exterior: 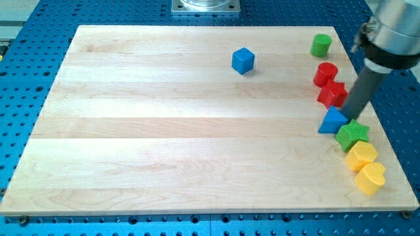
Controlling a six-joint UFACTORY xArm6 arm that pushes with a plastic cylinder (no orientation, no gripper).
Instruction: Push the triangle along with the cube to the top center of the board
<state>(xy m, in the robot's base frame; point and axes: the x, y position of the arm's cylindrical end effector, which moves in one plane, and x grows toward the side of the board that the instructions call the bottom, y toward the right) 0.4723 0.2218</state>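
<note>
One blue triangle (333, 122), low wedge.

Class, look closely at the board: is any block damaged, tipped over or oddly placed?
Nothing looks damaged or tipped. The blue cube sits alone near the top centre; the blue triangle is among other blocks by the right edge, my tip beside it.

Bright, even light — soft shadows

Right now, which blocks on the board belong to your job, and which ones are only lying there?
Belong to the job:
- blue triangle, at the view's right
- blue cube, near the top center
- my tip, touching the triangle's right side

Only lying there:
- green cylinder
- red cylinder
- red block
- green star
- yellow block
- yellow heart
</note>
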